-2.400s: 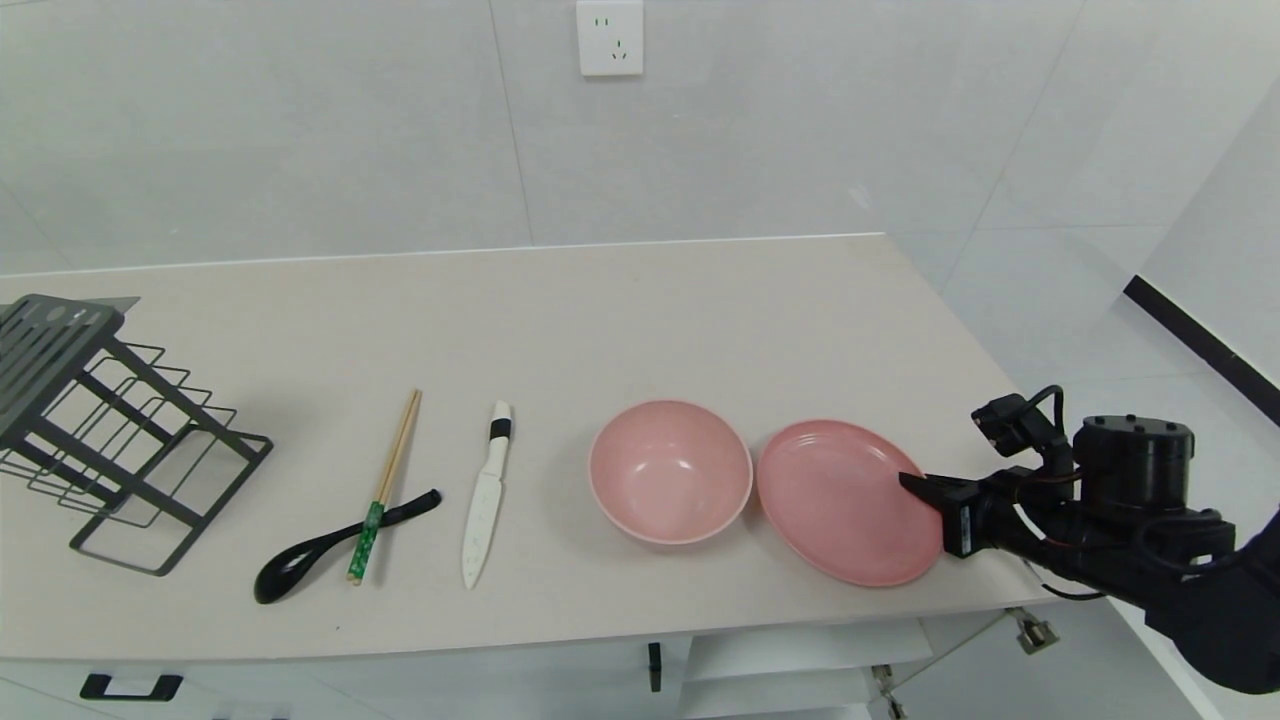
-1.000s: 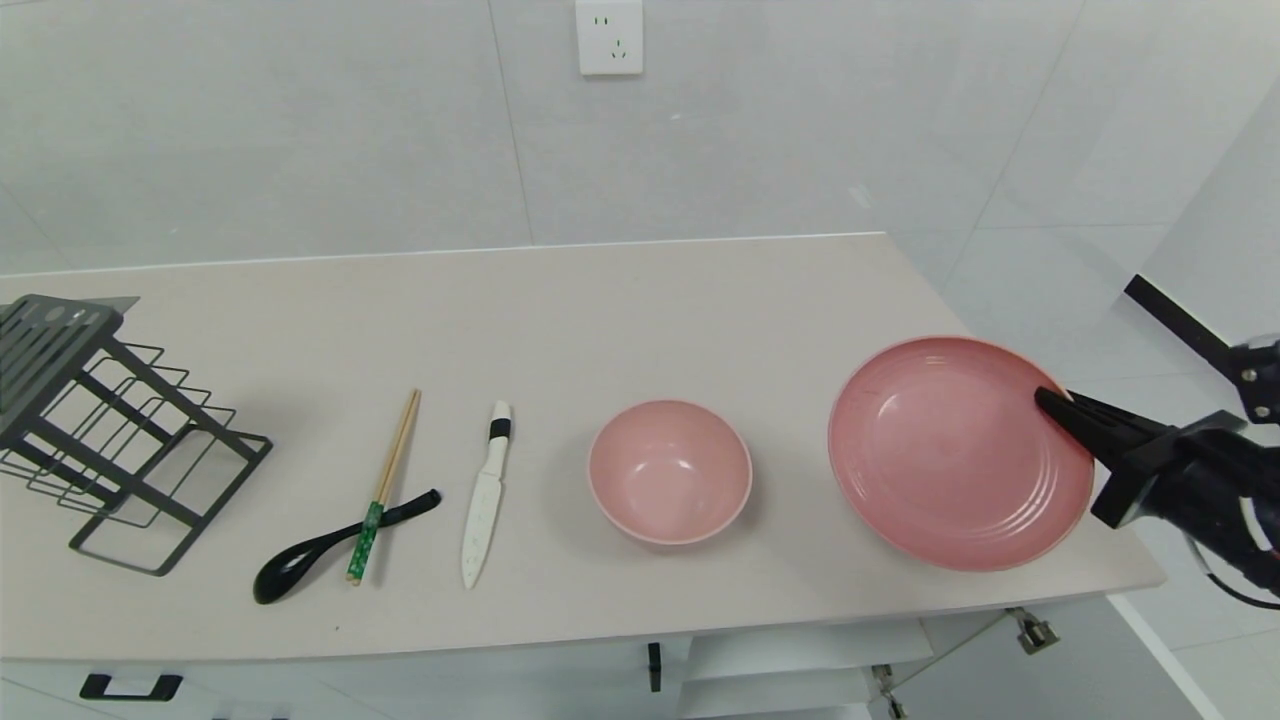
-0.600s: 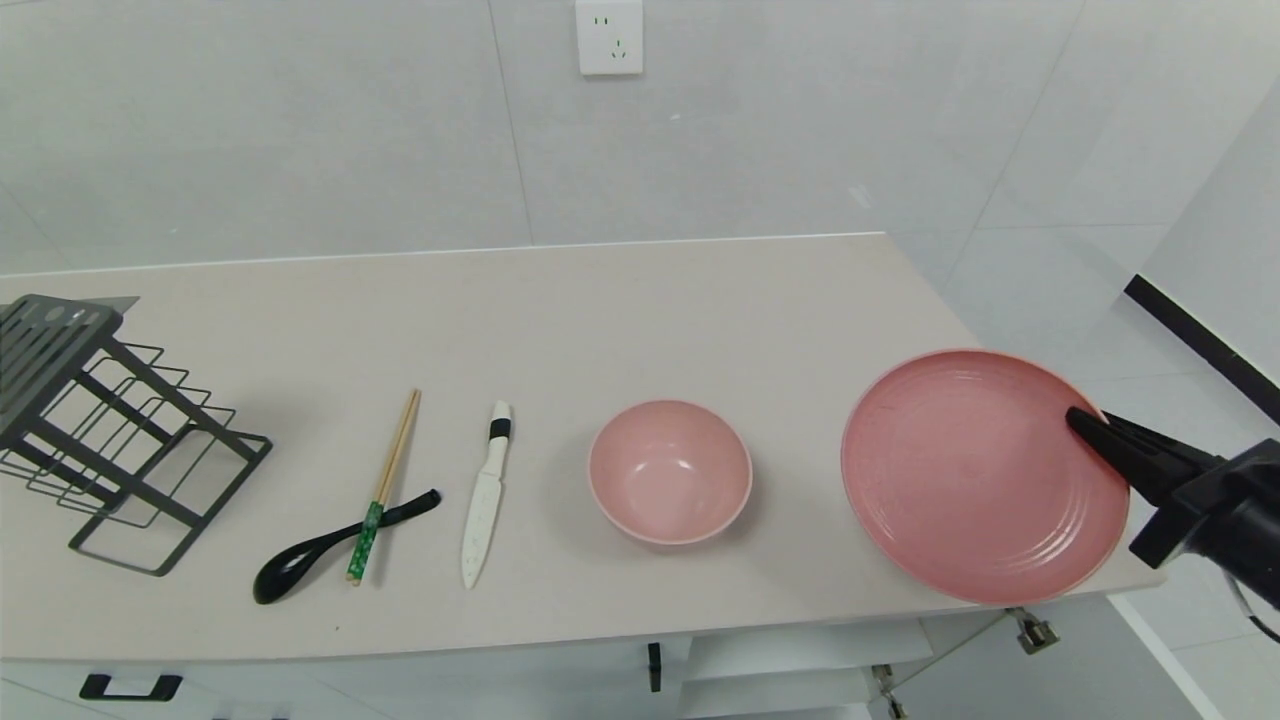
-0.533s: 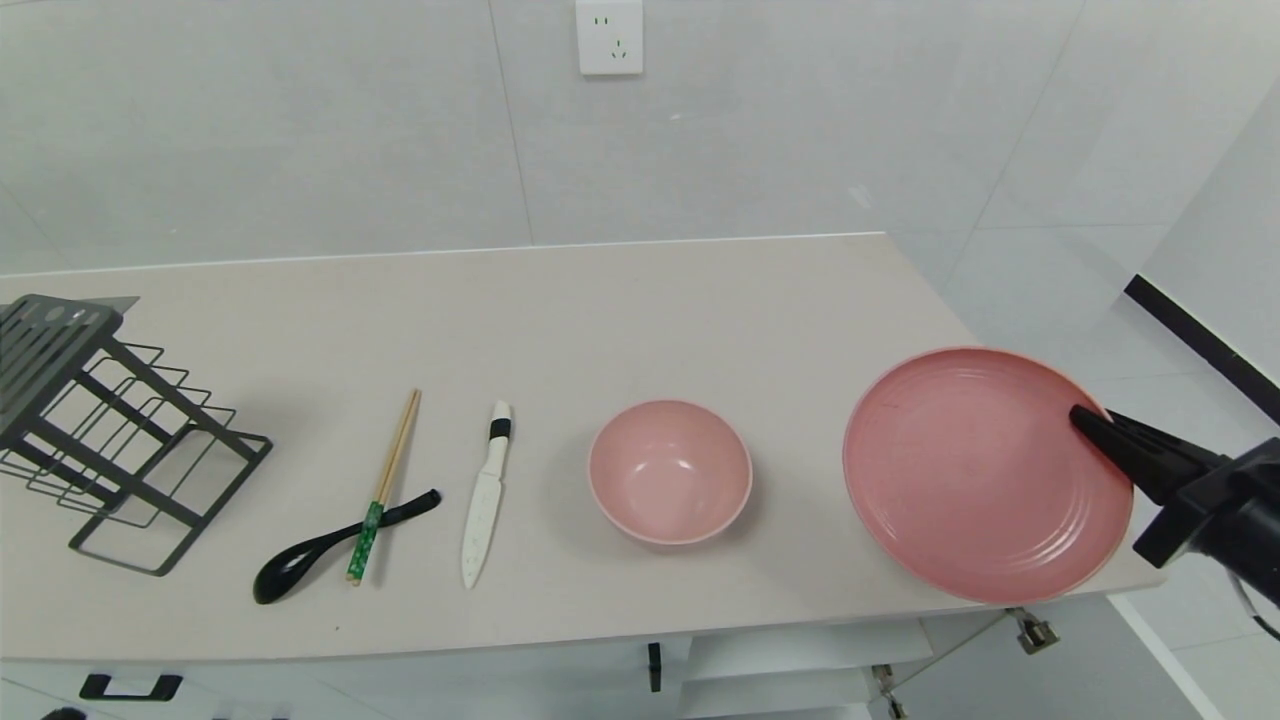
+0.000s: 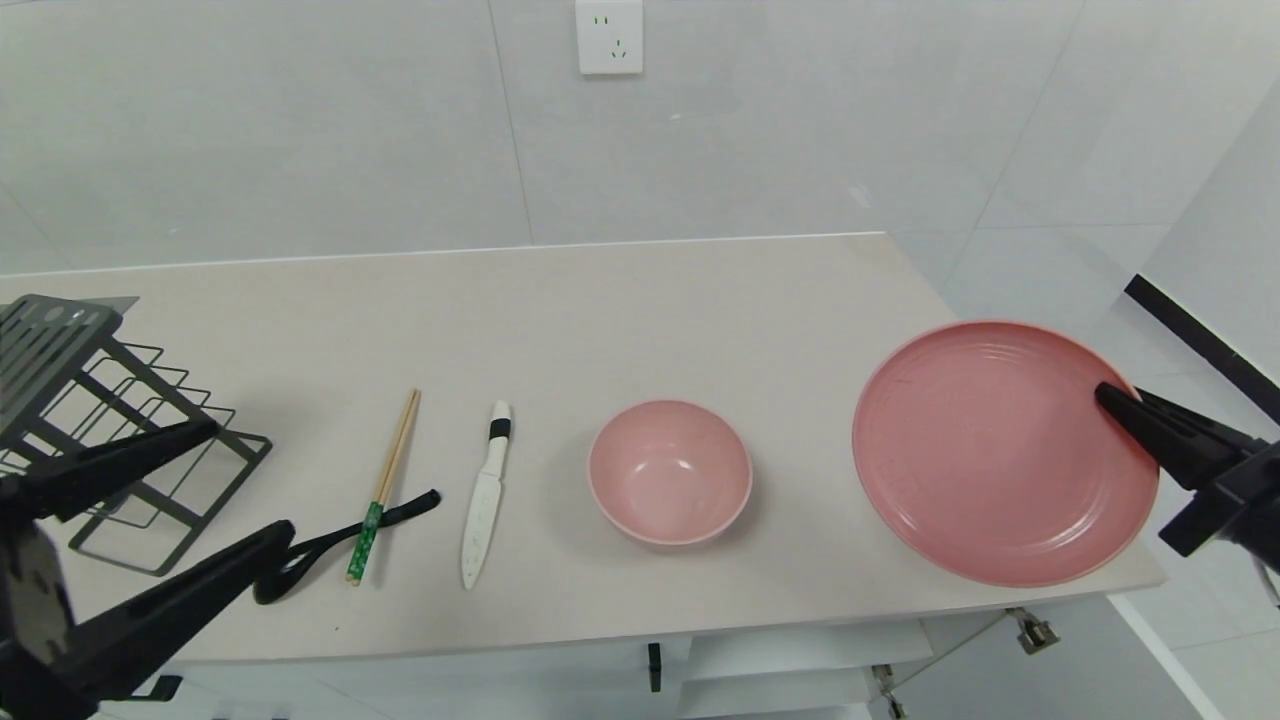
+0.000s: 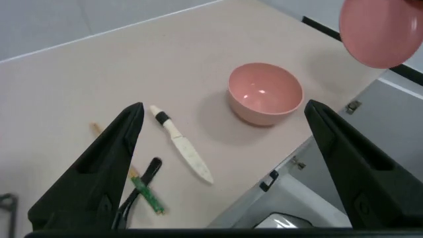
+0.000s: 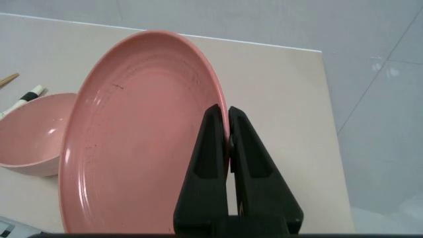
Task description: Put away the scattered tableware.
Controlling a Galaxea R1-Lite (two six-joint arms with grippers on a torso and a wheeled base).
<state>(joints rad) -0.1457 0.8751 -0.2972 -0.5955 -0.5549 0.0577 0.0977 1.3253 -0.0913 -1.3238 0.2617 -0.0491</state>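
Head view: spoon [image 5: 412,506] behind left gripper [image 5: 248,480]

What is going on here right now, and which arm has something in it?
The right gripper is shut on the rim of the pink plate and holds it tilted, above the right end of the counter. The left gripper is open and holds nothing; it hovers above the counter's left part. The pink bowl, the white knife, the chopsticks and the black spoon lie on the counter, not yet put away. The dark rack stands at the left end.
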